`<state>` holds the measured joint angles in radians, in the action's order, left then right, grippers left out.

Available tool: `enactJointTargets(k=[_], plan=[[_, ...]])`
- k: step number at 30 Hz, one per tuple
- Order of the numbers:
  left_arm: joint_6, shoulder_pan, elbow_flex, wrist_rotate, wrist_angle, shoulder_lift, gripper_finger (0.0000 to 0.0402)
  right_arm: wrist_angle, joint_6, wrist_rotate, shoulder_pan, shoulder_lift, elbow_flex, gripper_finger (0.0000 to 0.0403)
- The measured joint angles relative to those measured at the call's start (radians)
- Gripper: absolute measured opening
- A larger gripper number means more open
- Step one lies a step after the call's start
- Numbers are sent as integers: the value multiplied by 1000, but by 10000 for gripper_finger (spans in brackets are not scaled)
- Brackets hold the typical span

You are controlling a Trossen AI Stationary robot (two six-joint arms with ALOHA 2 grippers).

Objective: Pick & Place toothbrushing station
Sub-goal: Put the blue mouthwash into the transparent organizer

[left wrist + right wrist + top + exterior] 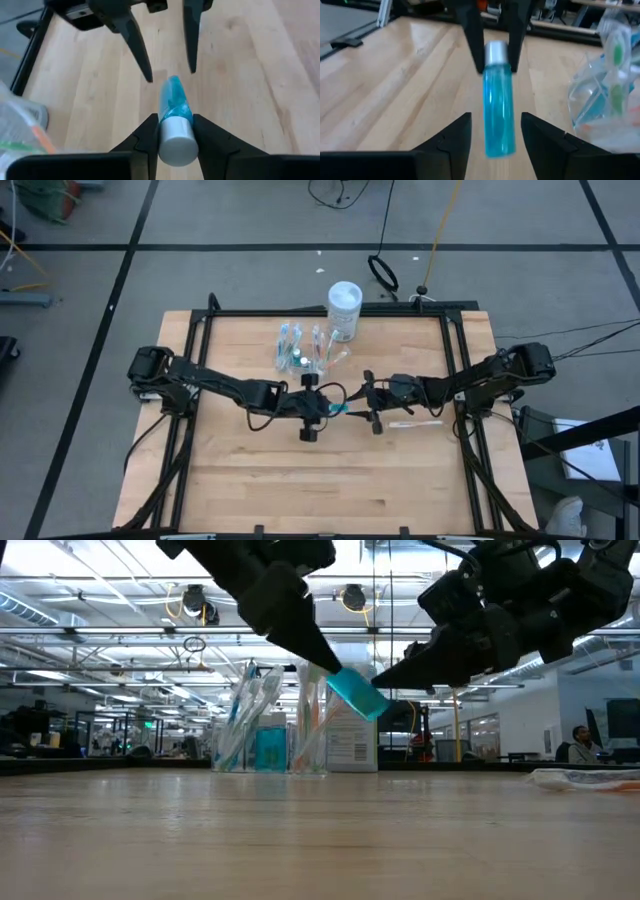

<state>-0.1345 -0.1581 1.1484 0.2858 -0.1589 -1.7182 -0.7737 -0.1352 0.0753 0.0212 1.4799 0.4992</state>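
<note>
Both arms reach toward the middle of the wooden table (pixel 250 470), and their grippers face each other well above the boards. The left gripper (pixel 172 131) is clamped on the silver-capped end of a small blue bottle (pixel 175 102), with one dark finger pressed against each side of the cap. In the low view the bottle (pixel 356 693) hangs clear of the tabletop, tilted down toward the right arm.

The right gripper (pixel 495 131) has its fingers spread apart, and the bottle's blue body (pixel 498 112) lies in the gap between them without either finger touching it. From the left wrist view, the right arm's two fingertips (pixel 146 75) stand on either side of the bottle's far end, still apart from it.

The toothbrushing station (pixel 305 348), a clear plastic holder with upright compartments and toothbrushes standing in it, sits on the table toward the far edge, behind the two grippers and well apart from them. The low view shows it upright (pixel 270 720), with blue contents in its middle part. A white cylindrical tub (pixel 345 308) stands just beside it at the table's far edge. A packaged toothbrush (pixel 415 423) lies flat on the table near the right gripper.
</note>
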Motion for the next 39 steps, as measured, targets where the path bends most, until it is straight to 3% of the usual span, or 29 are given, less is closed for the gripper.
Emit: enactJointTargets(k=[8, 15, 26, 39], plan=[[39, 8, 81, 48, -389, 128, 95, 75, -19, -80, -6, 1, 0, 202], [193, 145, 260, -23, -781, 162, 98, 67, -20, -75, -8, 1, 1, 207], [102, 373, 250, -72, -782, 91, 98, 75, -32, -75, -8, 1, 0, 208], [65, 401, 250, -121, -779, 29, 100, 76, -34, -75, -8, 1, 0, 208]])
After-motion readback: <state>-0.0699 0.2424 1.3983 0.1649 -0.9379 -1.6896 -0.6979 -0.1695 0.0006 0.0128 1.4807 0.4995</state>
